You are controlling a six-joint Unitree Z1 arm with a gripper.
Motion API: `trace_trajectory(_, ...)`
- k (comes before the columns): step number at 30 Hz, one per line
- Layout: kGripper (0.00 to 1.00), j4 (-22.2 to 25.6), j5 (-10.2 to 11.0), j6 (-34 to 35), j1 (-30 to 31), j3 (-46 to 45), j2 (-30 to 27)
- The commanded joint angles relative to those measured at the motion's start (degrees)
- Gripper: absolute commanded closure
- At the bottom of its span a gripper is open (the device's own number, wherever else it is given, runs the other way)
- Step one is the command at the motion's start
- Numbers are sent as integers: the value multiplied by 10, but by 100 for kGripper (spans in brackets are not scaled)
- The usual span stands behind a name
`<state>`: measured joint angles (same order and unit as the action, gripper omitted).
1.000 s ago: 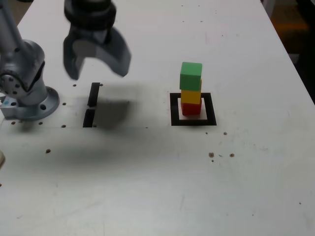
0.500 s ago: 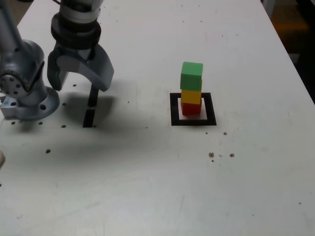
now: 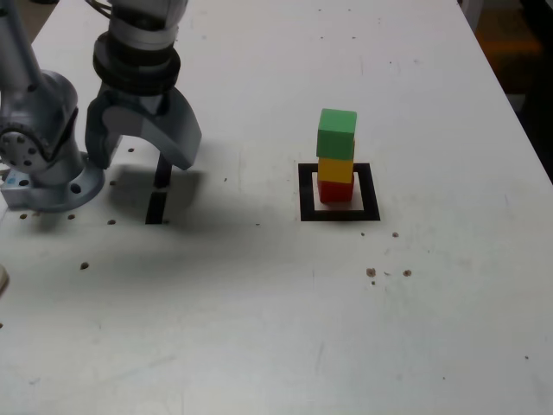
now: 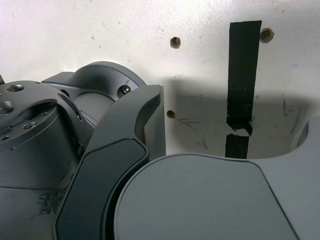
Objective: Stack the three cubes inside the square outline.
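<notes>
Three small solid-coloured cubes are seen stacked within a thick black square outline with a white centre (image 3: 370, 192), toward the exterior view's right: a red cube at the bottom (image 3: 334, 191), a yellow cube in the middle (image 3: 335, 169) and a green cube on top (image 3: 336, 133). The tower stands upright, though the green cube appears to be set slightly off the yellow one, and how squarely the faces meet cannot be told. The grey curved-jawed gripper (image 3: 140, 164) is held well apart from the stack, above a broken strip of black tape (image 3: 156, 207) near the arm's base; its jaws are spread wide and nothing is gripped. By the look of them, the cubes would be light, stiff and hardly fragile, with smooth flat faces that might slide on one another if nudged. Should any correction be wanted, the green cube would best be taken by two opposite side faces, at mid-height, with the grip centred and closed gently, so that the yellow cube is not dragged along. The red cube should be left alone, since the whole tower is borne by it. The task is judged complete, and nothing more seems to be called for than clearance from the tower.
</notes>
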<state>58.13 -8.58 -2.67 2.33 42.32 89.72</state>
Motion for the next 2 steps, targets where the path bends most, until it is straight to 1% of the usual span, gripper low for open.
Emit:
trace_trajectory(1,1,1,1,-1,-1,1,2)
trace_trajectory(2,1,1,1,-1,-1,1,2)
